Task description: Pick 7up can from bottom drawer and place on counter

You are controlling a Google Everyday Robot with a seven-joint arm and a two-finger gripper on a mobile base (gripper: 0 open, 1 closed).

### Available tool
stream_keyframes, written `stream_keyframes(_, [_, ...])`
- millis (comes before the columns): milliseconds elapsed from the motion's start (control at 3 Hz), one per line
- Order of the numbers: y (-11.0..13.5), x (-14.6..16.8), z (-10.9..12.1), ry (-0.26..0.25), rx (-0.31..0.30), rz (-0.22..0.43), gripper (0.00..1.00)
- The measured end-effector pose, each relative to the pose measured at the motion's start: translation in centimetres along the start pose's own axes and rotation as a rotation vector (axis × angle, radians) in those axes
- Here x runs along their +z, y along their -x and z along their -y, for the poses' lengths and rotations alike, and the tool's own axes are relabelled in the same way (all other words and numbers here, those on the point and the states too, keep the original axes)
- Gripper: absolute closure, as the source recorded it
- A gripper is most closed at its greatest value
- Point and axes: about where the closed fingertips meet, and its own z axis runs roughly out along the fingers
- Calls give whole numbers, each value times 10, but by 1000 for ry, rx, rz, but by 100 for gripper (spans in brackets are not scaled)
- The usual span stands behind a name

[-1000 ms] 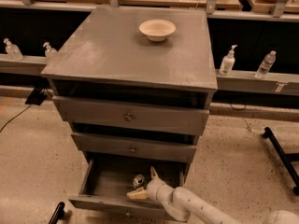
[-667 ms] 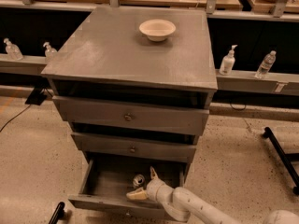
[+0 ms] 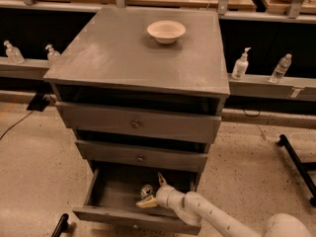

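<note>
The 7up can [image 3: 146, 190] stands upright on the bottom drawer [image 3: 111, 197] floor, and the gripper [image 3: 153, 190] is down in there too. Its jaws are spread wide either side of the can, not pinching it yet, I reckon.

Smooth white rounded arm [image 3: 217, 216] ends in a cream-fingered hand [image 3: 152, 190] inside the bottom drawer [image 3: 114, 197].

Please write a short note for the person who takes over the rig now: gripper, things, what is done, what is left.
Gripper: inside the open bottom drawer, fingers open on either side of the 7up can.
Can: stands on the drawer floor, not lifted.
Counter: a bowl sits near its back edge.
Done: the reach.
Left: close, lift, place on counter.
</note>
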Motion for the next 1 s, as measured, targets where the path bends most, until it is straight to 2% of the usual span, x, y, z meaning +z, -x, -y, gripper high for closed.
stream_keyframes(333, [-8,10,9,30,-49,-16,0])
stream_keyframes(1000, [-20,20,13,128,-86,-16,0])
